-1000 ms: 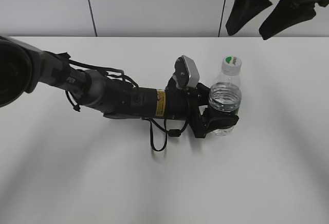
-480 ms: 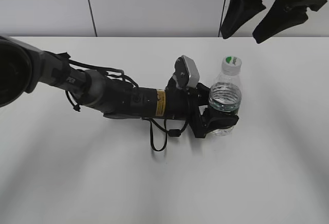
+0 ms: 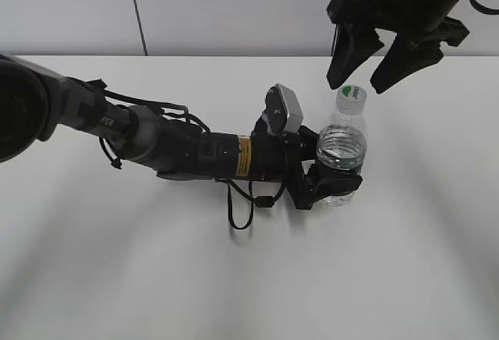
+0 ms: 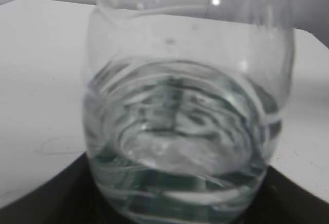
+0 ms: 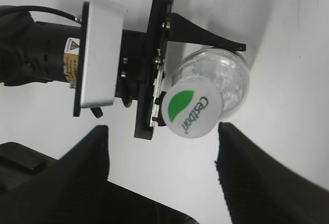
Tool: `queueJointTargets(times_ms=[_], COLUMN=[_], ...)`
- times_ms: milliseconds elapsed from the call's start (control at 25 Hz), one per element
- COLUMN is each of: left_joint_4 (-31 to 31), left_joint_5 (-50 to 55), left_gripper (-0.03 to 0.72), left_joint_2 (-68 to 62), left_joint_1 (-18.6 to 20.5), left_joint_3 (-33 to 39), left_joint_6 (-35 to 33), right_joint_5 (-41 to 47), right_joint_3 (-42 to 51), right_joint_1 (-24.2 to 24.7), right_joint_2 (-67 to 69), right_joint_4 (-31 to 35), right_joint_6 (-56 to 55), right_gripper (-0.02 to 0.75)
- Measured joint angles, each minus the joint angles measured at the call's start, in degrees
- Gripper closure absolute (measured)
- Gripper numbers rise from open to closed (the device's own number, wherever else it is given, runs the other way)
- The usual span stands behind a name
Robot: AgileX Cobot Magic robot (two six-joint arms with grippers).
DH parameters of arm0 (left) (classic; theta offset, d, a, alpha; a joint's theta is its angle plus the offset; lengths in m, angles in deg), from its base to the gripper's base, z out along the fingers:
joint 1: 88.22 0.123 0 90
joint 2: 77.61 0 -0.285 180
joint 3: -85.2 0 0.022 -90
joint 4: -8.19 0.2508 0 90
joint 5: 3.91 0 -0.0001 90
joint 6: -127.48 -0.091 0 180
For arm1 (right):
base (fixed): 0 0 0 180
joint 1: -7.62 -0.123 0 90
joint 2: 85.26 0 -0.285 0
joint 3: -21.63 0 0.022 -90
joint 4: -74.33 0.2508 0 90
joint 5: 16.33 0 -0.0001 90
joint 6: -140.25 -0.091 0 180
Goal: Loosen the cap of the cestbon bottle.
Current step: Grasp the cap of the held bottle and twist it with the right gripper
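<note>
Right gripper fingers straddle the cap — untouching; gaps each side.

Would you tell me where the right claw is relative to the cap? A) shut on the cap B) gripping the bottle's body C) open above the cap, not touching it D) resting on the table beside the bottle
C: the right claw hangs open just above the cap, its fingers spread either side without contact.

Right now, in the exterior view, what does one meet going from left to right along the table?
Left arm → wrist camera → left gripper, shut on the cestbon bottle. The right gripper hangs open above the cap.
</note>
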Motion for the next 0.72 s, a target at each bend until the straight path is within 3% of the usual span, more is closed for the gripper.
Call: queueJointTargets(times_ms=[720], left_joint_4=[0.0], left_joint_5=[0.0], left_gripper=[0.167], left_joint_2=[0.0], left_joint_1=[0.0], left_joint_3=[0.0], left_joint_6=[0.0], right_joint_5=[0.1], right_joint_3=[-3.0], right_joint_1=[0.0], right_joint_2=[5.1], right_joint_4=[-2.4], right_joint_6=[0.0], right_gripper=[0.248])
